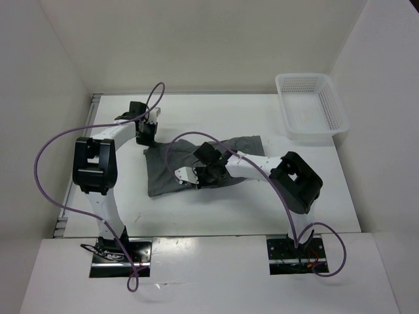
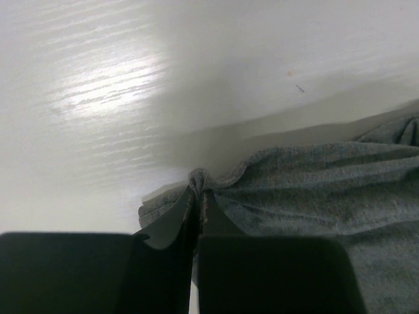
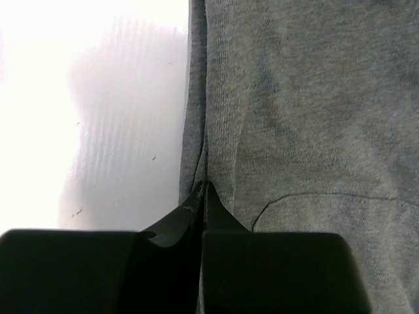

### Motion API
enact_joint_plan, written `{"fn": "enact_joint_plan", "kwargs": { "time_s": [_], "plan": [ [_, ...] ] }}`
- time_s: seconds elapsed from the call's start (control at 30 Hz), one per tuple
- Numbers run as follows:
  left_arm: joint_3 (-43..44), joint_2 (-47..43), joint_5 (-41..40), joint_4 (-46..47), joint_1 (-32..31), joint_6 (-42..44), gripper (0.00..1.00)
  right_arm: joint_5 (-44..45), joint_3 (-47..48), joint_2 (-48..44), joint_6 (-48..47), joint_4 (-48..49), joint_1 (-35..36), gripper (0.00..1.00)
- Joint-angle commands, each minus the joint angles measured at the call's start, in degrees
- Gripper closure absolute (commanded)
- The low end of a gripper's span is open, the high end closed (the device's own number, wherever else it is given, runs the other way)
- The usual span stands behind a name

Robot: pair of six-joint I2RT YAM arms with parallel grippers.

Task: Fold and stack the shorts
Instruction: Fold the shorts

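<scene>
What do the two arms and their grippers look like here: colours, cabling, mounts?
Both the left arm and right arm have white links with bulky black joint housings. A purple cable loops loosely along each. Each is mounted on a black base plate. The left gripper and right gripper carry black fingers tapering to thin tips. No markings are legible.

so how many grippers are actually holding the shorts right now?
2. The left gripper pinches the far left corner of the shorts. The right gripper pinches their near edge, by the middle. Both are shut on cloth.
</scene>
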Motion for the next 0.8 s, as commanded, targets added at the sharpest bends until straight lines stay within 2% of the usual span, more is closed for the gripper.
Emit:
{"fn": "enact_joint_plan", "kwargs": {
  "time_s": [0.0, 0.13, 0.2, 0.3, 0.37, 0.4, 0.43, 0.47, 0.57, 0.67, 0.77],
  "plan": [
    [0.6, -3.9, -3.0, -1.0, 1.0, 0.3, 1.0, -0.4, -1.5, -3.3, 0.5, -4.2, 0.7, 1.0],
    [0.6, -7.3, -6.8, -4.0, 1.0, 0.3, 0.99, -1.7, -2.0, -4.4, 2.4, -3.7, 0.7, 1.0],
    [0.0, -9.0, -6.8, -5.5, 1.0, 0.3, 0.92, -2.2, -2.0, -4.9, 4.0, -3.1, 0.7, 1.0],
    [-2.3, -11.1, -5.1, -6.1, 1.0, 0.3, 0.87, -2.9, 4.5, -6.2, 12.0, 0.4, -0.2, 0.94],
    [-3.5, -11.1, -5.1, -6.1, -0.1, 0.3, 0.87, -3.5, 9.1, -6.2, 17.8, 3.8, -2.4, 0.62],
    [-3.5, -11.1, -5.1, -6.1, -0.1, 0.3, 0.87, -3.5, 13.3, -6.2, 24.0, 5.0, -5.4, 0.35],
    [-3.5, -10.5, -5.1, -6.1, -0.1, 0.3, 0.87, -2.9, 15.1, -5.3, 26.2, 7.1, -7.0, 0.28],
    [-3.5, -10.5, -4.4, -6.1, -0.1, 0.3, 0.87, -1.7, 17.9, -4.8, 27.9, 8.0, -10.1, 0.23],
    [-3.5, -10.0, -4.4, -6.1, -0.1, 0.3, 0.87, 1.6, 21.4, -1.3, 29.4, 8.6, -14.8, 0.19],
    [-3.5, -10.0, -4.4, -6.1, -0.1, 0.3, 0.87, 2.1, 22.5, 1.7, 30.6, 6.8, -20.8, 0.17],
    [-3.5, -10.0, -4.4, -6.6, -0.1, 0.3, 0.87, 2.1, 20.8, 3.1, 26.1, 5.1, -24.1, 0.17]
  ]
}}
